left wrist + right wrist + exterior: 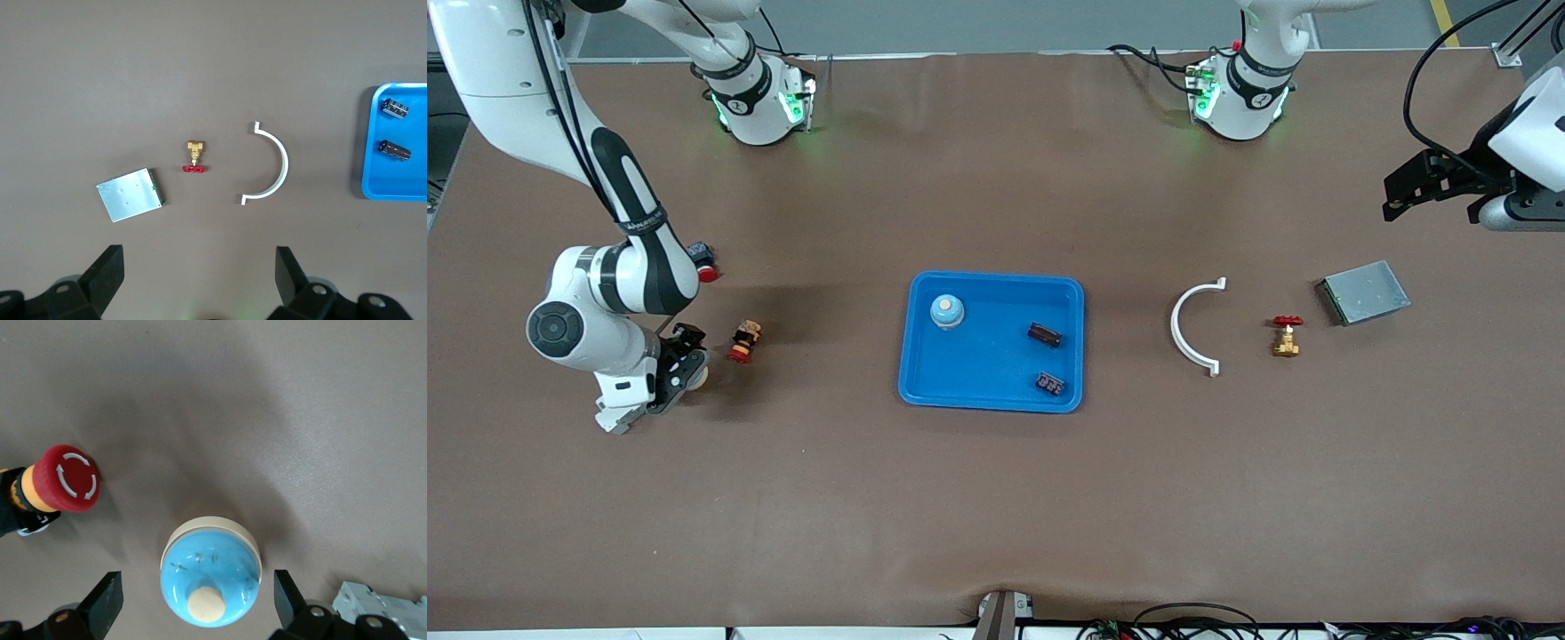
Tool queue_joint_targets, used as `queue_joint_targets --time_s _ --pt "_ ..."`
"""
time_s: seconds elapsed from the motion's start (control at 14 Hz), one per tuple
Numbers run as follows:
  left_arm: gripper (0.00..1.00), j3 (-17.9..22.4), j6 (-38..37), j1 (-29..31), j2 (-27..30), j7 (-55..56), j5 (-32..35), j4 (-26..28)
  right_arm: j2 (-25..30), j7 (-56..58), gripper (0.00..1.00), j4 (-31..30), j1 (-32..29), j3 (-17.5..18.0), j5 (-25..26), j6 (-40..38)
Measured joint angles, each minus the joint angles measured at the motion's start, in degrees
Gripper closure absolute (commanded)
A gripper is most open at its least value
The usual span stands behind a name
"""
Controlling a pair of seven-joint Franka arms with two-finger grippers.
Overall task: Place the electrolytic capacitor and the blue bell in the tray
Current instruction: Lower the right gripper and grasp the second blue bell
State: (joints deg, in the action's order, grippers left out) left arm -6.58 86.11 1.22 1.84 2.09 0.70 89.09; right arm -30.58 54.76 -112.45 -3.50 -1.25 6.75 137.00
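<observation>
The blue tray (996,391) lies mid-table. In it stand a blue bell (947,311), a dark cylindrical capacitor (1044,334) and a small black part (1049,383). The capacitor (393,150) and the tray's edge (368,160) also show in the left wrist view. My right gripper (685,369) is low at the right arm's end, open, with a second blue bell (210,577) on the bare table between its fingers, which do not touch it. Only this bell's cream edge (699,377) shows in the front view. My left gripper (1405,188) is open and empty, high over the left arm's end.
A red emergency button (743,341) lies beside the right gripper and shows in the right wrist view (67,479). A grey-white block (380,607) lies close to the bell. A white curved clip (1192,327), a brass valve (1286,335) and a grey metal box (1365,292) lie toward the left arm's end.
</observation>
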Motion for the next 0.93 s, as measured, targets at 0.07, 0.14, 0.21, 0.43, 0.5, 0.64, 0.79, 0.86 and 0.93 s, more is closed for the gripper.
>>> queue_joint_targets --time_s 0.07,0.14,0.21,0.43,0.5,0.64,0.79,0.86,0.93 --pt "0.00 0.0 0.0 -0.1 0.0 0.0 0.0 0.0 -0.1 0.0 0.00 0.0 0.0 0.0 0.0 0.3" --pt "0.00 0.0 0.0 -0.2 0.0 0.0 0.0 0.0 -0.3 0.0 0.00 0.0 0.0 0.0 0.0 0.6" --pt "0.00 0.0 0.0 -0.2 0.0 0.0 0.0 0.0 -0.6 0.0 0.00 0.0 -0.1 0.0 0.0 1.1" --pt "0.00 0.0 0.0 -0.2 0.0 0.0 0.0 0.0 -1.9 0.1 0.00 0.0 -0.4 0.0 0.0 3.3" --pt "0.00 0.0 0.0 -0.2 0.0 0.0 0.0 0.0 -2.4 0.2 0.00 0.0 -0.6 0.0 0.0 4.2" --pt "0.00 0.0 0.0 -0.2 0.0 0.0 0.0 0.0 -3.2 0.5 0.00 0.0 -0.9 0.0 0.0 5.0" --pt "0.00 0.0 0.0 -0.2 0.0 0.0 0.0 0.0 -3.2 0.5 0.34 0.0 -1.0 0.0 0.0 5.0" --pt "0.00 0.0 0.0 -0.2 0.0 0.0 0.0 0.0 -3.2 0.6 0.52 0.1 -1.0 0.0 0.0 5.0" --pt "0.00 0.0 0.0 -0.2 0.0 0.0 0.0 0.0 -3.2 0.6 0.62 0.3 -1.0 0.0 0.0 5.0"
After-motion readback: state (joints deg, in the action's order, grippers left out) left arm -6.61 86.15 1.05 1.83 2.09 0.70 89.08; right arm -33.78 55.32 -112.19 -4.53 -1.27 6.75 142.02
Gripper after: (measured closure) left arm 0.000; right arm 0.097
